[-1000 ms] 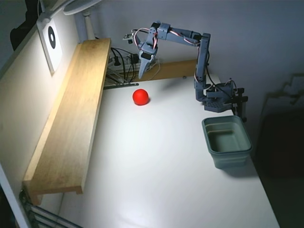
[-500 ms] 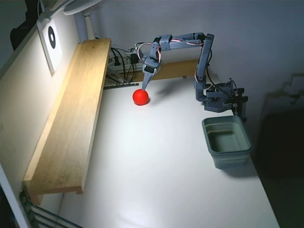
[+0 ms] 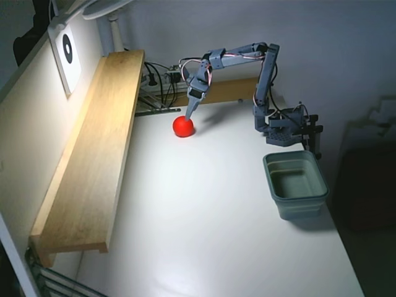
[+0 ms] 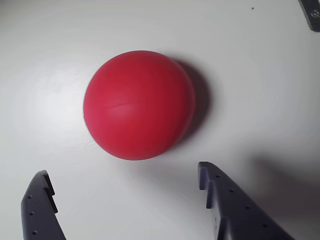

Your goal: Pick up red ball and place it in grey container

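Note:
The red ball [image 3: 183,126] rests on the white table near its far side. In the wrist view the red ball [image 4: 139,104] fills the middle, with nothing touching it. My gripper [image 3: 187,116] hangs just above the ball, pointing down. The wrist view shows the gripper [image 4: 122,175] open, its two dark fingertips [image 4: 210,175] spread wider than the ball and just short of it. The grey container [image 3: 296,184] stands empty at the table's right edge, well away from the ball.
A long wooden shelf [image 3: 93,154] runs along the left wall. Cables and a power strip [image 3: 158,77] lie behind the ball at the table's back. The arm's base [image 3: 284,127] is clamped just behind the container.
The arm has come down from well above the table until the gripper tips sit just over the ball. The ball and the container stayed where they were.

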Tool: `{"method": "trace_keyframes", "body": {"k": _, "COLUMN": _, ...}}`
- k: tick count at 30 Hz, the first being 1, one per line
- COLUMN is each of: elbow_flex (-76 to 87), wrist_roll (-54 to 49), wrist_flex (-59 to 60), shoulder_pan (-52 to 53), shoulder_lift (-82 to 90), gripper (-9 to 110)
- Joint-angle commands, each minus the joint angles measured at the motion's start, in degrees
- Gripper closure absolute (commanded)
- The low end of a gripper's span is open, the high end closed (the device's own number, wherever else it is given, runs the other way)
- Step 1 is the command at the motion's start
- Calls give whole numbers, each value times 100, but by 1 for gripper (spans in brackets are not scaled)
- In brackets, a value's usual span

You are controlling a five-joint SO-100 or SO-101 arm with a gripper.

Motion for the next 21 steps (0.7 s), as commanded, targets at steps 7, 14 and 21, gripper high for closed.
{"method": "trace_keyframes", "body": {"k": 7, "elbow_flex": 2, "wrist_roll": 9, "wrist_flex": -33, "shoulder_pan": 158, "shoulder_lift": 235, "gripper": 63}}
{"method": "trace_keyframes", "body": {"k": 14, "elbow_flex": 2, "wrist_roll": 9, "wrist_flex": -33, "shoulder_pan": 158, "shoulder_lift": 235, "gripper": 63}}
{"method": "trace_keyframes", "body": {"k": 21, "elbow_flex": -126, "wrist_roll": 9, "wrist_flex": -56, "shoulder_pan": 158, "shoulder_lift": 85, "gripper": 63}}
